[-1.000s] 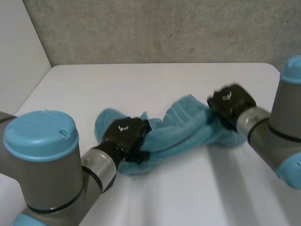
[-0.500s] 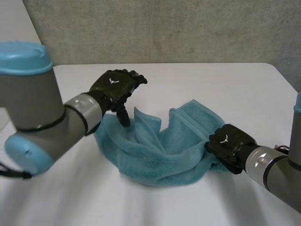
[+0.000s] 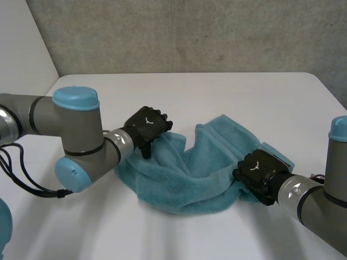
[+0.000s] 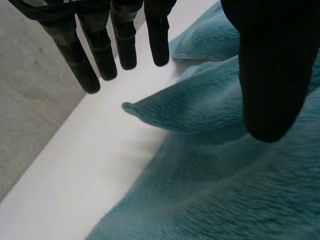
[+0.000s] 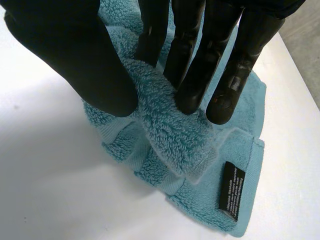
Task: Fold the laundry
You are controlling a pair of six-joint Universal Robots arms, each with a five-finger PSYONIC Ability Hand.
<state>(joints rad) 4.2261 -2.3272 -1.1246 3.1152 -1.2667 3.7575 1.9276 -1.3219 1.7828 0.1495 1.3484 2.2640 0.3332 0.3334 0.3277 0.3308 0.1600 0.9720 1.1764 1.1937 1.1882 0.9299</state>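
1. Grey concrete wall [image 3: 190, 32] backs your white worktop [image 3: 227, 92]. A crumpled teal towel [image 3: 187, 176] lies on the worktop near the middle, between the two arms.
2. At the robot's left, the left hand [image 3: 147, 126] sits at the towel's left edge, over a raised fold.
3. Check its wrist view. The fingers [image 4: 82, 60] are straight and spread, pointing out over bare worktop. The thumb [image 4: 272, 75] stands well apart from them above the terry (nothing is pinched). A small peak of towel rises in the gap between them, and you cannot tell whether the thumb tip touches the pile.
4. Across the middle, the towel lies in loose ridges, with one taller fold standing up on the far side.
5. At the robot's right, the right hand [image 3: 259, 172] is on the towel's right end, low against the worktop.
6. Its wrist view shows you fingers and thumb clamped on a thick fold of towel, with terry bulging between them.
7. Just past those fingertips, a black label [image 5: 231, 191] with white print lies on the towel's hemmed corner, which rests flat on the worktop.
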